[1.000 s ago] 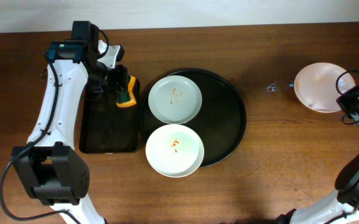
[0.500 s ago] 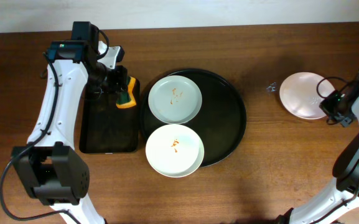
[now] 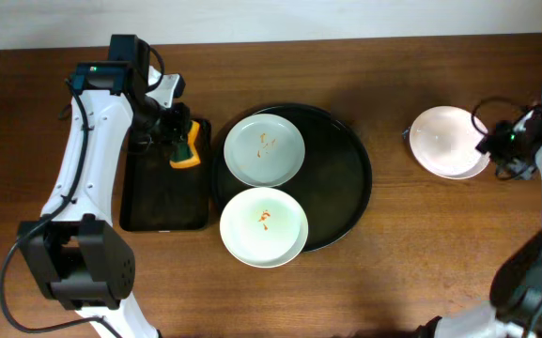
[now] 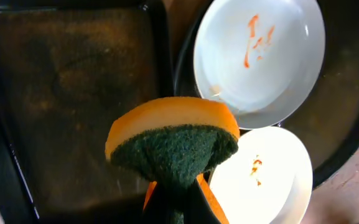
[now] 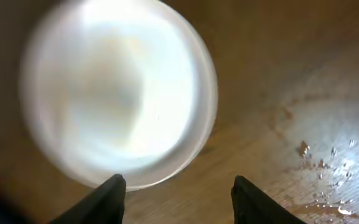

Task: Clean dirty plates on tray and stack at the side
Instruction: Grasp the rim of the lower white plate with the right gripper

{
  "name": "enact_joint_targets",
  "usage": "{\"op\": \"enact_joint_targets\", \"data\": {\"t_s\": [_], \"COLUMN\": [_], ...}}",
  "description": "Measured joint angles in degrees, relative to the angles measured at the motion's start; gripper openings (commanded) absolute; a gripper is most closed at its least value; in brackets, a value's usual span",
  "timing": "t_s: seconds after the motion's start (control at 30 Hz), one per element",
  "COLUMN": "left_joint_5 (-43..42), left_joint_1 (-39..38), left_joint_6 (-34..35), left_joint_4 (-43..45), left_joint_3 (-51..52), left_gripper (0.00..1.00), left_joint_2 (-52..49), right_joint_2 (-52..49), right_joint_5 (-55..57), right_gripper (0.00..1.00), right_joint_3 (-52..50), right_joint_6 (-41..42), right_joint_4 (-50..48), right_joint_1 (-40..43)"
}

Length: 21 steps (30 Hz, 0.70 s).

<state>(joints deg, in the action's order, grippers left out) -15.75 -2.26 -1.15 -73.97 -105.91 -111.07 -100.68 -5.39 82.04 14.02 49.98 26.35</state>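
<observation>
Two white plates with orange-red smears lie on the round black tray [image 3: 342,178]: one at the back [image 3: 264,148] and one at the front [image 3: 264,226], which overhangs the rim. Both show in the left wrist view, the back plate [image 4: 260,56] above the front plate [image 4: 267,180]. My left gripper [image 3: 178,134] is shut on an orange and green sponge [image 4: 173,140], held above the rectangular tray. A third plate [image 3: 449,141], clean, lies on the table at the right. My right gripper [image 5: 178,186] stands open just beside that plate [image 5: 117,93], nothing between its fingers.
A smaller rectangular black tray [image 3: 162,192] lies left of the round tray, under the sponge [image 3: 187,150]. Water drops [image 5: 328,155] wet the wood beside the clean plate.
My right arm has carried the clean plate leftward, the plate now rests on the table, and the gripper has opened off it. The sponge has shifted slightly.
</observation>
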Motion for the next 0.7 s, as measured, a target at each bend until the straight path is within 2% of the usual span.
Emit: {"op": "enact_joint_targets", "data": {"t_s": [0.03, 0.13, 0.2, 0.27, 0.37, 0.43, 0.5, 0.6, 0.7], "left_joint_5": [0.2, 3.5, 4.3, 4.7, 4.9, 4.9, 4.9, 4.9, 4.9], "left_joint_1": [0.0, 0.0, 0.0, 0.0, 0.0, 0.0, 0.0, 0.0, 0.0], "left_joint_6": [0.0, 1.0, 1.2, 1.4, 1.4, 1.4, 1.4, 1.4, 1.4], "left_joint_4": [-0.2, -1.4, -2.1, -2.1, -2.1, -2.0, -2.0, -1.9, -1.9], "left_joint_3": [0.0, 0.0, 0.0, 0.0, 0.0, 0.0, 0.0, 0.0, 0.0], "left_gripper": [0.00, 0.00, 0.00, 0.00, 0.00, 0.00, 0.00, 0.00, 0.00], "left_joint_2": [0.0, 0.0, 0.0, 0.0, 0.1, 0.1, 0.1, 0.1, 0.1], "right_joint_2": [2.1, 8.0, 7.9, 7.8, 7.4, 6.5, 4.1, 1.6, -1.3], "right_joint_5": [-1.4, -7.3, -8.3, -9.1, -9.6, -10.7, -14.7, -15.7, -15.8], "right_gripper": [0.54, 0.56, 0.56, 0.55, 0.49, 0.46, 0.46, 0.43, 0.23], "right_joint_3": [0.3, 1.2, 0.7, -1.3, -7.8, -12.8, -17.3, -20.7, -22.2], "right_joint_6": [-1.3, -8.6, -11.3, -12.5, -12.8, -11.1, -7.1, 1.7, 10.4], "right_joint_4": [1.7, 15.5, 20.7, 20.9, 17.0, 10.1, 2.6, -4.9, -7.4], "right_joint_1": [-1.4, -15.2, -23.3, -31.5, -43.1, -47.5, -51.7, -52.7, -52.7]}}
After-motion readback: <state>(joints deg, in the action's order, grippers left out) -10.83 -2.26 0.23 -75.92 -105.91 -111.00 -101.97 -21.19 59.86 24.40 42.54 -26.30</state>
